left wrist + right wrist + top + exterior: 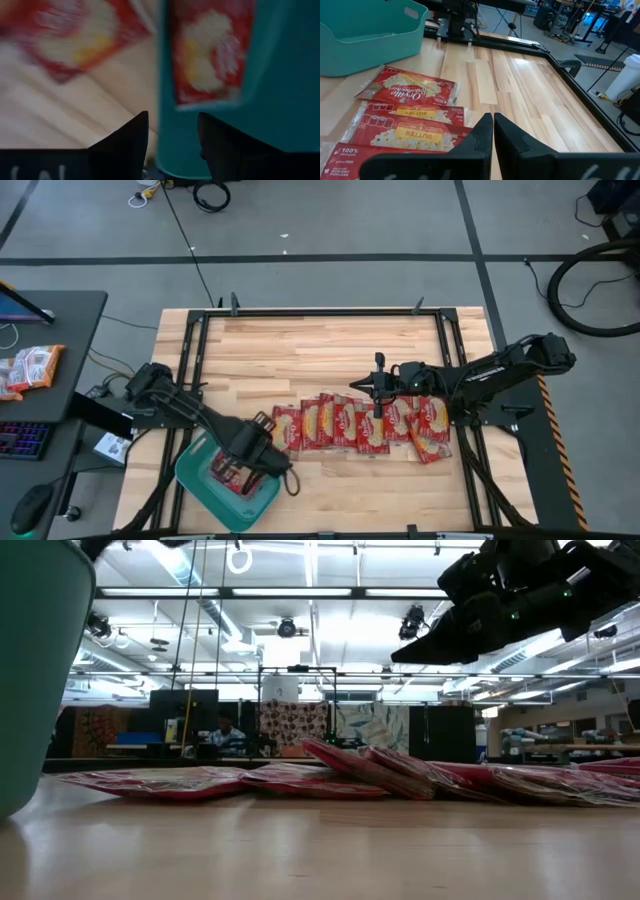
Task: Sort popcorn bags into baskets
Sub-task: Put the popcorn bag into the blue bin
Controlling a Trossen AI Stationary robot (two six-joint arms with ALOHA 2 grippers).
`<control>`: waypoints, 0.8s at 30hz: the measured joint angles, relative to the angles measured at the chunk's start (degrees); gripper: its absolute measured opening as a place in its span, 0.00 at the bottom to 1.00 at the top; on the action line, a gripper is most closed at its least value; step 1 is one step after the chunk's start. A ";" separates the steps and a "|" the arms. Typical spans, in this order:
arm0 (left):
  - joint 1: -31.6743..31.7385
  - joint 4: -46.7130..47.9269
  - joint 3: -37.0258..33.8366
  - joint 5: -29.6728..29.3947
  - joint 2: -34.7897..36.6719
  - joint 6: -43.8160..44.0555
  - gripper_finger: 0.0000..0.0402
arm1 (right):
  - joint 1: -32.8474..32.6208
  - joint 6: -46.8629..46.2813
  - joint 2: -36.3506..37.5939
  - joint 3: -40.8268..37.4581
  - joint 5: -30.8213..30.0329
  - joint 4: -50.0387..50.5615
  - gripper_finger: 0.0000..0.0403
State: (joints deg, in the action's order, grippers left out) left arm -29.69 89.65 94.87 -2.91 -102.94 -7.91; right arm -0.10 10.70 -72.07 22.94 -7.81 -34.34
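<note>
Several popcorn bags (345, 425) lie in an overlapping row across the middle of the wooden worktop (300, 345), red with cream panels, some reading "Orville Redenbacher's" and "BUTTER" in the right wrist view. One bag in the basket (210, 55) already, lying flat against the teal floor. Teal basket (200, 480) sits at the worktop's near-left corner, just beside the row's left end. Left gripper (262, 455) hovers over the basket's rim, jaws narrowly apart and empty. Right gripper (378, 395) hangs above the right half of the row, jaws pressed together, holding nothing. Step in hand looks like fetching the next bag; judged early, most bags still unsorted. To do it well: take the leftmost bag first since it is nearest the basket and on the row's edge, grip an exposed edge rather than the flat face, lift clear so overlapped neighbours do not drag along. Bags are thin and slick, so a corner pinch may slip. Worktop is pale plank wood inside a black frame. Room behind: lab with ceiling strip lights, patterned panels, a person seated far off.
</note>
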 joint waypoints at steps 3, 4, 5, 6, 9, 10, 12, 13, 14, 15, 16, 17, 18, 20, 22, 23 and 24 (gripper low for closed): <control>2.21 -2.77 3.02 -4.21 0.02 1.67 0.44 | 0.00 -0.05 0.02 0.00 0.00 -0.03 0.05; 2.99 -4.69 3.43 -5.52 0.04 2.15 0.44 | 0.00 -0.06 0.00 0.00 0.00 -0.03 0.05; 3.88 -7.01 3.53 -6.70 0.04 2.62 0.44 | 0.00 -0.02 0.00 0.00 0.00 -0.03 0.05; 4.88 -9.15 3.54 -7.35 0.03 2.49 0.44 | 0.02 0.03 0.02 0.00 -0.02 0.04 0.05; 8.36 -14.54 3.19 -7.46 0.00 -0.70 0.43 | 0.48 1.09 0.02 0.02 -0.05 0.55 0.05; 9.74 -16.73 2.60 -7.27 0.07 -2.34 0.43 | 0.74 1.55 0.02 0.02 -0.07 0.94 0.05; 12.60 -19.48 1.23 -5.76 0.02 -5.47 0.41 | 1.29 2.19 0.02 0.02 -0.11 1.75 0.05; 14.03 -20.58 0.52 -4.60 0.18 -6.65 0.40 | 1.50 2.45 0.02 0.02 -0.13 2.20 0.05; 15.73 -22.04 -0.26 -2.75 0.33 -7.61 0.39 | 1.74 2.76 0.04 0.02 -0.22 2.91 0.05; 17.31 -23.77 -1.14 -0.36 0.47 -7.76 0.38 | 1.92 2.98 0.04 0.02 -0.35 3.74 0.05; 18.89 -25.05 -1.99 1.86 0.48 -7.62 0.37 | 2.10 3.14 0.04 0.02 -0.81 4.50 0.05; 20.58 -26.00 -3.09 4.23 0.46 -7.27 0.36 | 2.21 3.38 0.04 0.02 -1.58 5.06 0.05; 22.07 -27.15 -4.24 6.35 0.44 -5.88 0.35 | 2.36 3.75 0.04 0.02 -2.48 5.53 0.05; 24.93 -31.73 -7.12 10.22 0.44 -2.34 0.34 | 2.60 4.61 0.04 0.02 -4.26 6.33 0.05; 27.31 -36.04 -10.25 12.75 0.40 3.25 0.33 | 2.73 5.34 0.04 0.02 -5.77 6.66 0.05; 28.45 -38.27 -11.64 13.36 0.39 7.19 0.33 | 2.76 5.74 0.04 0.02 -6.21 6.98 0.05; 29.49 -41.12 -13.03 13.84 0.39 12.22 0.33 | 2.76 6.01 0.04 0.02 -6.44 7.30 0.05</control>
State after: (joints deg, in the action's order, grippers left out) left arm -0.20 48.54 81.84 10.93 -102.54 4.30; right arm 2.66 16.71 -72.03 22.96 -14.26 -27.04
